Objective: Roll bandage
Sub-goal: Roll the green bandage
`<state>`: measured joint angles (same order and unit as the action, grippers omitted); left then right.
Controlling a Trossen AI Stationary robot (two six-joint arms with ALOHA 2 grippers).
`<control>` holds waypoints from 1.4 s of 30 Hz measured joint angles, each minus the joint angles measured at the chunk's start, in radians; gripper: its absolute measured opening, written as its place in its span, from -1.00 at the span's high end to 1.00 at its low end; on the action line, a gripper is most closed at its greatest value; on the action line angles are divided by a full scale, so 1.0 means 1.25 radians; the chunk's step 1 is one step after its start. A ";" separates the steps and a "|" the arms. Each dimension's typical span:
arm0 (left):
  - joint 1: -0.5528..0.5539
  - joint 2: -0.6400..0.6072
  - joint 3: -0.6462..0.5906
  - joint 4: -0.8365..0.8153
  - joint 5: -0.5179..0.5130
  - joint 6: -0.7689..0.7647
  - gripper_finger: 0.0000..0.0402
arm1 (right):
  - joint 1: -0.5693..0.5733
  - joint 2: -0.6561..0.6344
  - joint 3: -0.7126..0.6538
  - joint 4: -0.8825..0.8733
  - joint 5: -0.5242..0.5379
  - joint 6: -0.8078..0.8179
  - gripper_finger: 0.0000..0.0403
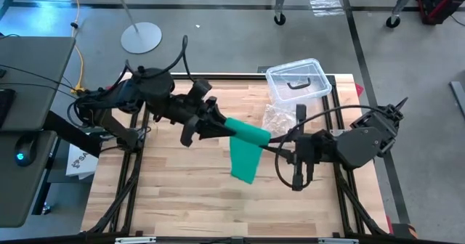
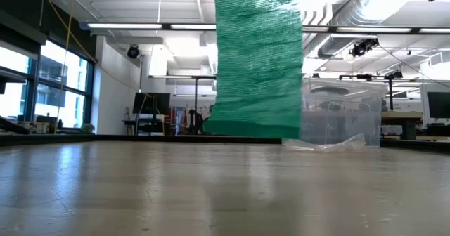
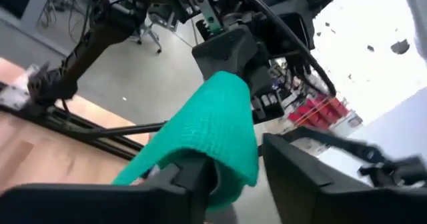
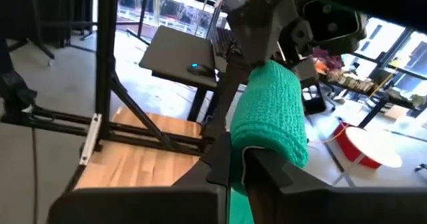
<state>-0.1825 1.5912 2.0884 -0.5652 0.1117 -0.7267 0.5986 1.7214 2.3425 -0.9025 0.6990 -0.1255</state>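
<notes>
Soft, light, stretchy bandage [image 1: 247, 146] hanging above table centre; right gripper [image 4: 238, 159] clamped on roll at 3 o'clock, left gripper [image 3: 235, 174] closed at 9. Best held by rolled end.

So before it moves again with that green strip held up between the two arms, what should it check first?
1. Right gripper shut on the bandage: ok.
2. Left gripper gripping the bandage: ok.
3. Bandage's loose end hanging free above the table: ok, low view shows a gap beneath.
4. Strip hanging flat, untwisted: ok.
5. Clear box and plastic bag apart from the bandage: ok.
</notes>
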 joint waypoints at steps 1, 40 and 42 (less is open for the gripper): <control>0.000 0.000 0.000 0.000 0.000 0.021 0.51 | 0.001 0.000 0.000 0.002 -0.002 0.016 0.90; -0.045 -0.001 0.001 -0.012 -0.029 0.040 0.40 | -0.011 0.004 0.000 -0.002 -0.044 -0.082 0.97; -0.039 -0.001 0.001 -0.012 -0.027 0.023 0.40 | -0.004 0.010 0.000 -0.004 -0.022 -0.167 0.95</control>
<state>-0.2307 1.5902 2.0892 -0.5806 0.0779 -0.6982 0.5942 1.7340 2.3425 -0.9080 0.6713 -0.3346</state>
